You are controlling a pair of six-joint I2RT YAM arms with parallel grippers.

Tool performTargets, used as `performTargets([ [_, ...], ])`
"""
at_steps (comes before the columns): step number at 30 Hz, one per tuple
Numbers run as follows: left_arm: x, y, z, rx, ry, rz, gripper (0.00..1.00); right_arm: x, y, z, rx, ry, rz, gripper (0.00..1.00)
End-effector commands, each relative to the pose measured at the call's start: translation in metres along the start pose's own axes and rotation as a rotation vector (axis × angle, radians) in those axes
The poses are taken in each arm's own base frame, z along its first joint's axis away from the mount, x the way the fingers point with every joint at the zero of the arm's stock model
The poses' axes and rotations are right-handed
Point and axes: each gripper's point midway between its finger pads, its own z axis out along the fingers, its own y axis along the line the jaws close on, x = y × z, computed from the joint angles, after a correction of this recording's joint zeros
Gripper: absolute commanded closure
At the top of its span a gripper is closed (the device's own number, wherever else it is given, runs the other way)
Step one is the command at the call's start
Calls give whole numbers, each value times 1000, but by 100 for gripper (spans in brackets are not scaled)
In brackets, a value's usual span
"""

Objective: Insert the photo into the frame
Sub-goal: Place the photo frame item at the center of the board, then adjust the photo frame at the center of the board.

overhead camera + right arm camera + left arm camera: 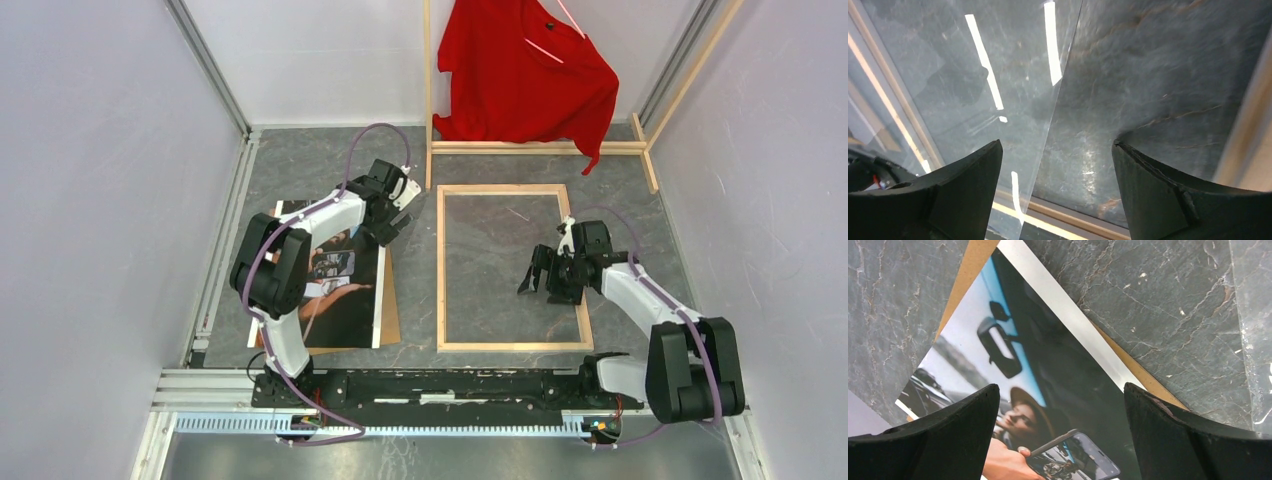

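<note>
With left fingers (960,427) apart over the photo (345,290), face up on the backing board (391,300) left of the frame (441,270), hold them open about where they are. Move right fingers (960,182), likewise apart, to the pane's edge and close them on it.

No readable text, labels, brands or numbers appear on anything.

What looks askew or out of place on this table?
The dark rectangular photo print lies skewed on the plain brown backing board. The clear pane's edge cuts across the light bare-wood frame's opening.
</note>
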Motion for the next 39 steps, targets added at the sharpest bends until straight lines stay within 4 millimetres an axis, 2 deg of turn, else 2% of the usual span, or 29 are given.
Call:
performTargets([
  [1,-9,3,1,-29,-41,43,0,15,20,3,-145,-1,64,13],
  [7,-10,-2,2,-25,-42,49,0,47,20,15,-208,51,136,14],
  [17,-12,-17,4,-6,-43,71,0,74,31,20,-237,80,175,17],
  [26,-7,-34,9,31,-30,87,0,80,44,26,-391,-18,298,22],
  [36,-1,-43,12,63,-22,82,0,83,35,29,-350,-42,296,21],
  [39,-3,-49,11,90,-33,76,0,78,42,29,-374,-72,299,22],
])
